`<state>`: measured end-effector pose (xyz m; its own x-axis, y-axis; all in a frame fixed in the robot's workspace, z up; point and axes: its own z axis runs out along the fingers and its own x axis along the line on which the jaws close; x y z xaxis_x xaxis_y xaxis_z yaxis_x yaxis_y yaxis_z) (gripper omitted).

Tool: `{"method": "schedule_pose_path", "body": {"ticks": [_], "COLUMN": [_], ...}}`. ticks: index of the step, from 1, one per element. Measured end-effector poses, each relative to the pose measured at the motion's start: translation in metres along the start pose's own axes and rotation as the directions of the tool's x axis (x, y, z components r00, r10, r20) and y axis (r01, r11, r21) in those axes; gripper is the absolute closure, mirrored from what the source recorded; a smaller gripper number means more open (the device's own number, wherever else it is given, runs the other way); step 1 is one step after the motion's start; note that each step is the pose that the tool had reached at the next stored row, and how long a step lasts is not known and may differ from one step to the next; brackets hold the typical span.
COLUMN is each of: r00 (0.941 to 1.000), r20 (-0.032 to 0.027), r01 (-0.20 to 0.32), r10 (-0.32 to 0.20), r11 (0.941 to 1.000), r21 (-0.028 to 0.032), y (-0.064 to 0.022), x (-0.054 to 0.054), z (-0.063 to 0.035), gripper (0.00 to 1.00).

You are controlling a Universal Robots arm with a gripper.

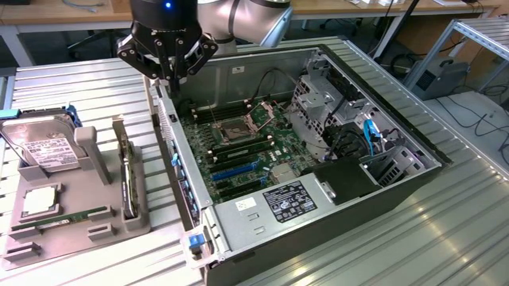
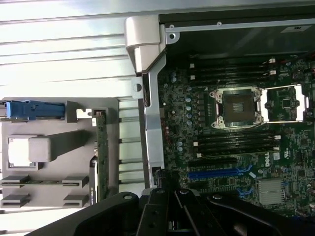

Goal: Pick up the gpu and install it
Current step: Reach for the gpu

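Note:
The gpu (image 1: 124, 173) stands on its long edge in a slot of the grey holder (image 1: 71, 238), on the exterior view's left, beside the open computer case (image 1: 318, 196). In the wrist view the gpu (image 2: 101, 152) appears edge-on as a thin card with a green edge. My gripper (image 1: 171, 88) hangs shut and holds nothing, above the case's side wall near the far corner, well above and beyond the card. My gripper (image 2: 170, 194) in the wrist view sits between the holder and the motherboard (image 2: 236, 137). A blue expansion slot (image 2: 221, 173) lies on that board.
The holder also carries a silver hard drive (image 1: 44, 149), a processor chip (image 1: 38, 202) and a green memory stick (image 1: 64, 217). Inside the case are the processor socket (image 1: 238, 127), drive cages (image 1: 334, 113) and cables. The ribbed metal table (image 1: 445, 238) surrounds everything.

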<state>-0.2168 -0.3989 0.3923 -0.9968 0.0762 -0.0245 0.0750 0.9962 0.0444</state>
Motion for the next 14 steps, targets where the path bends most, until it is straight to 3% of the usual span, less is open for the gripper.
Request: {"method": "schedule_pose_path", "body": {"ticks": [14], "r00": [1.0], "r20": [0.0], "r01": [0.0], "r10": [0.0], "r11": [1.0], "r21": [0.0], "y": [-0.0004], "x": [0.0048], "z": [0.0], "gripper": [0.89]}}
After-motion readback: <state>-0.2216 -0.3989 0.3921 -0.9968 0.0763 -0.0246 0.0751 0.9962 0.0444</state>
